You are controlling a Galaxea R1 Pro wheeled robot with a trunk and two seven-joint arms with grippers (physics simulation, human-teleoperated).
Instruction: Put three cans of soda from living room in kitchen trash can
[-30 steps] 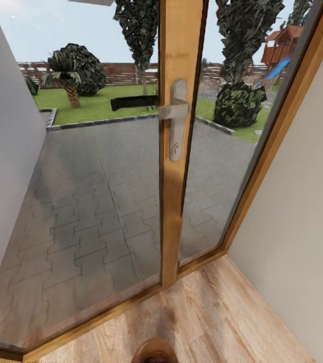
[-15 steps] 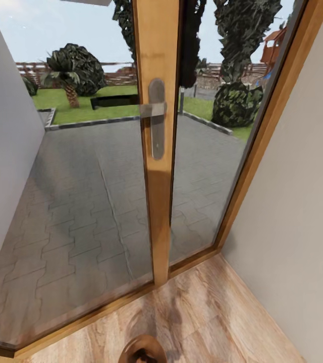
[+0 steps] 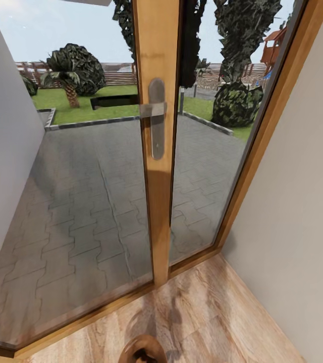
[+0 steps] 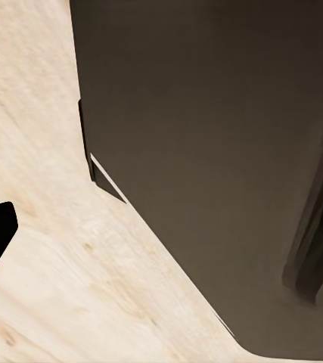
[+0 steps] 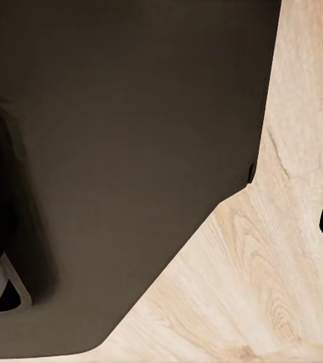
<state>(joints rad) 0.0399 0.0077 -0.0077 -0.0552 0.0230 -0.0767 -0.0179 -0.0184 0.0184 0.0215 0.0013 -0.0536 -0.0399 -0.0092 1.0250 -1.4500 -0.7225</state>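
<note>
Doors [image 3: 156, 75] of wood-framed glass, living-room corner.
Light wood floor [image 3: 222, 317] meets white wall [image 3: 298, 212] right; hands' state: cannot tell.

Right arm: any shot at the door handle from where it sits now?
Probably not yet. The door handle sits high on the wooden door frame, while the right wrist view looks down at the wood floor beside the robot's dark base.

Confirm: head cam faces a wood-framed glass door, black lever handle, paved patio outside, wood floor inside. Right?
Nearly. In the head view the handle is silver-grey metal, not black. The rest holds: wood-framed glass door, paved patio outside, wood floor inside.
</note>
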